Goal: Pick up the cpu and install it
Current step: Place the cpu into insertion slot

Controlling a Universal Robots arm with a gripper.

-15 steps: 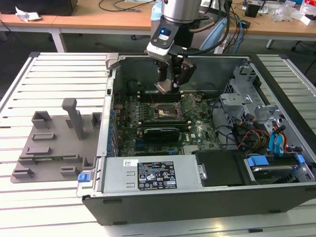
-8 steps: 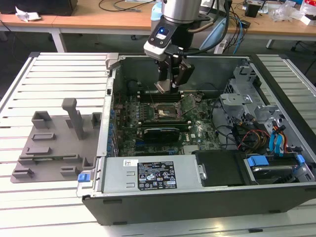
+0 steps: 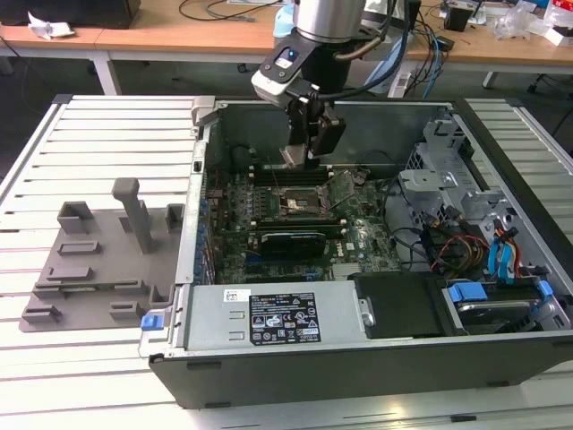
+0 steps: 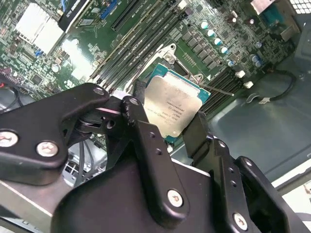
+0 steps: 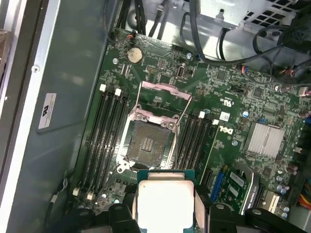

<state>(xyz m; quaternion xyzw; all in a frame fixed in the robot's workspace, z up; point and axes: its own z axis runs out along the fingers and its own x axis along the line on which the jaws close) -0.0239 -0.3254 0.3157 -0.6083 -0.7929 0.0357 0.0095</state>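
My gripper (image 3: pixel 305 150) hangs inside the open computer case, shut on the cpu (image 3: pixel 294 155), a flat square chip with a shiny silver top. In the second wrist view the cpu (image 4: pixel 171 108) sits tilted between two black fingers (image 4: pixel 141 127), held by its edges. The first wrist view shows the cpu (image 5: pixel 165 203) in the gripper (image 5: pixel 167 216), just short of the open black socket (image 5: pixel 148 143) on the green motherboard. The socket's metal frame (image 5: pixel 164 91) is swung up and open. The cpu is above the socket (image 3: pixel 294 204), apart from it.
Memory slots (image 5: pixel 104 133) flank the socket on both sides. A silver metal bracket (image 5: pixel 265 138) and cables (image 3: pixel 448 246) lie at the exterior view's right. The power supply (image 3: pixel 277 318) spans the case front. A grey fixture tray (image 3: pixel 98 260) rests on the slatted table at the left.
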